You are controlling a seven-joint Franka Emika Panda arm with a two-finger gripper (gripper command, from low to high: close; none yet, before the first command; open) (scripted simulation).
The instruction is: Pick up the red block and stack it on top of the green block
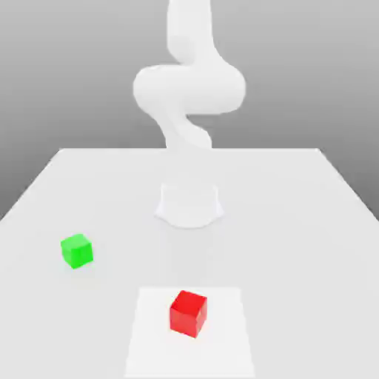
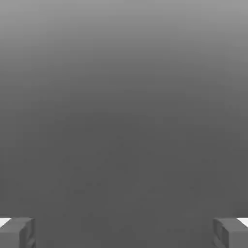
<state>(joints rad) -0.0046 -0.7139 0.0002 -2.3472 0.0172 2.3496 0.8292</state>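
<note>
A small bright red block [image 1: 188, 314] with plain smooth faces sits on a white square patch [image 1: 233, 355] near the front of a pale tabletop [image 1: 311, 259], turned so that its top and two of its sides show. It rests flat on one face, in the upper half of the patch and close to its middle from side to side. Well apart from it, farther back and toward the exterior view's left, a bright green block [image 1: 77, 251] rests on the bare tabletop, also turned at an angle. Nearest the middle, behind both blocks, stands the white base [image 1: 189, 206] of the robot arm, with its rounded lower edge meeting the table. From there the white arm [image 1: 189, 89] rises, bulges into a wide rounded joint, and runs out at the top edge of the exterior view. In the hand view, the two dark grey fingers of the gripper [image 2: 124, 233] stand wide apart, one at each side, with nothing held between them; beyond them is a smooth grey expanse, darker low down and lighter toward the top. Behind the table in the exterior view, the background [image 1: 296, 74] is plain grey, pale above and deepening toward the tabletop's far edge.
</note>
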